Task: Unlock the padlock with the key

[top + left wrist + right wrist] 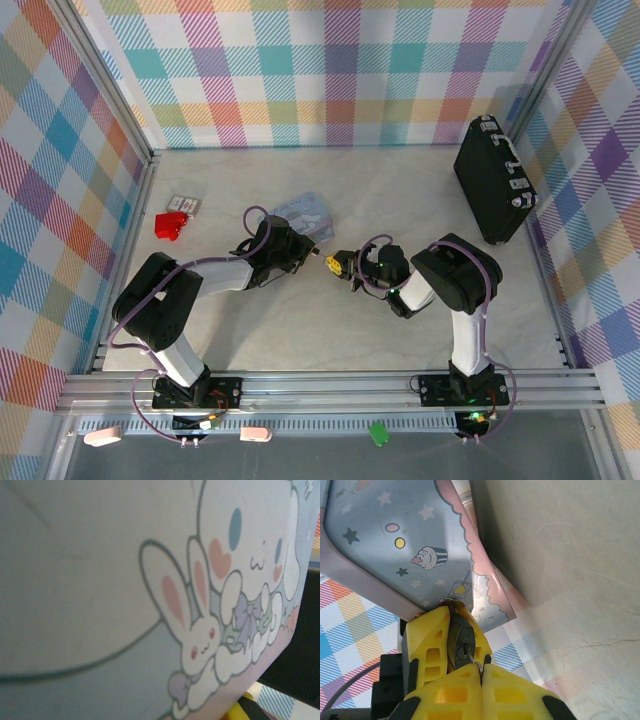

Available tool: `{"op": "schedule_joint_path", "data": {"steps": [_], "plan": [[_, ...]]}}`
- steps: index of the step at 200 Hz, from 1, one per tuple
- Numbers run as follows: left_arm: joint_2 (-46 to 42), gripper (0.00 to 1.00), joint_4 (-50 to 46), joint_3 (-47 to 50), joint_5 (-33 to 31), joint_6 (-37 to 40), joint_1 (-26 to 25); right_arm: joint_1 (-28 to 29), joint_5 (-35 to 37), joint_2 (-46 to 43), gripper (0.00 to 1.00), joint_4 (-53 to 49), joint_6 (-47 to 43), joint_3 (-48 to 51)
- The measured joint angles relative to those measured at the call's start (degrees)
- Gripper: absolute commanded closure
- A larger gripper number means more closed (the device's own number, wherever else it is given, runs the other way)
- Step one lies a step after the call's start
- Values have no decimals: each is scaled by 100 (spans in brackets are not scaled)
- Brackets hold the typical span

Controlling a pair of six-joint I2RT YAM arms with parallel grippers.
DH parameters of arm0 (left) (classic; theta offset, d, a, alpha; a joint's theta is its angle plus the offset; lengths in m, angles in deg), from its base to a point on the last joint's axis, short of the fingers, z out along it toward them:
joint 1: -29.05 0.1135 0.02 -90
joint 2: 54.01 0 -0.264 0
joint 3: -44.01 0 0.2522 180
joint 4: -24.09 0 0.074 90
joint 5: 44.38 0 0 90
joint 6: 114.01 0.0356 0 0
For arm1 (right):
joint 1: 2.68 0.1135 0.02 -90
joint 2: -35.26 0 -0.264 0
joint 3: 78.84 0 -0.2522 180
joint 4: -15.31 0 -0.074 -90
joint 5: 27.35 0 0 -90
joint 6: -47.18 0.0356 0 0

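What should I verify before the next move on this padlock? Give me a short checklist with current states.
1. Grip: left gripper shut on the padlock: ok.
2. Is the key held in the right gripper: ok.
3. Keyhole turned toward the right gripper: ok.
4. Room around the cartoon tin: not ok, it lies right beside both grippers.
5. The black case away from the arms: ok, far right.

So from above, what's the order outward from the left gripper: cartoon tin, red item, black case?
1. Cartoon tin, just beyond the left gripper.
2. Red item, off to the left.
3. Black case, far right.
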Motion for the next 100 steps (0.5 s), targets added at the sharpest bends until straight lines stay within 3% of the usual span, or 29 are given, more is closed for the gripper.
{"op": "schedule_joint_path", "data": {"steps": [100], "plan": [[-2,95,74,-2,-151,-109,0,0,7,0,100,-72,24,-151]]}}
